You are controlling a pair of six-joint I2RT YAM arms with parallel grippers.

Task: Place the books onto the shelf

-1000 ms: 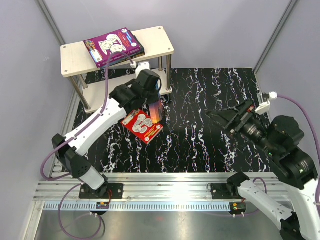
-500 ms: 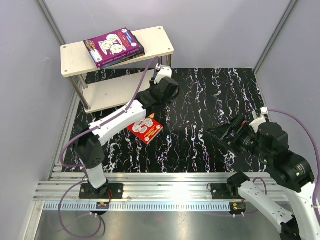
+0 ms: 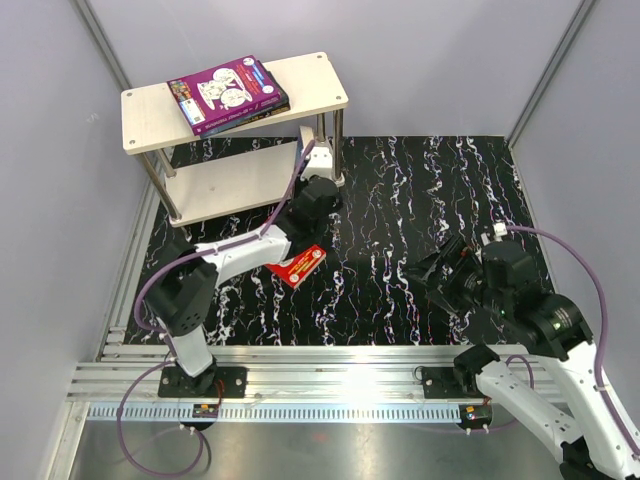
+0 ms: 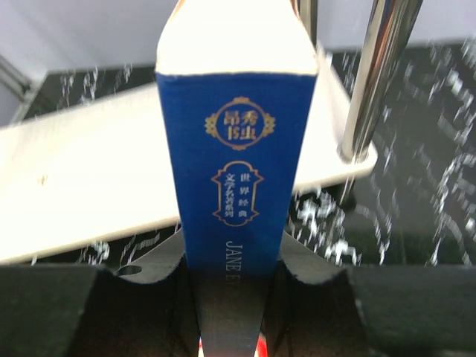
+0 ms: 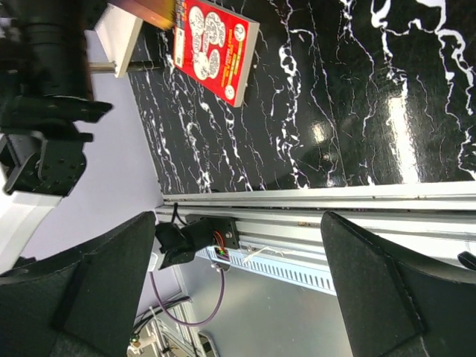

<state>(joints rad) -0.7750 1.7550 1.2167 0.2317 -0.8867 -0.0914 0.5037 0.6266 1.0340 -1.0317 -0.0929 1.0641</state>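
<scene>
Upper left, the pale two-tier shelf (image 3: 310,80) carries the purple book (image 3: 225,90) flat on top, over a dark book (image 3: 255,113). The red book (image 3: 303,266) lies flat mid-frame, below the shelf. The blue book (image 4: 234,171) stands upright, spine facing, before the lower board.

Glossy table, matt wood, bright metal
The table top (image 3: 430,190) gleams black, veined white; the shelf (image 3: 300,85) has pale matt wood boards on polished metal posts (image 4: 375,74); the spine of the blue book (image 4: 234,171) looks smooth, the cover of the red book (image 5: 216,48) glossy
</scene>
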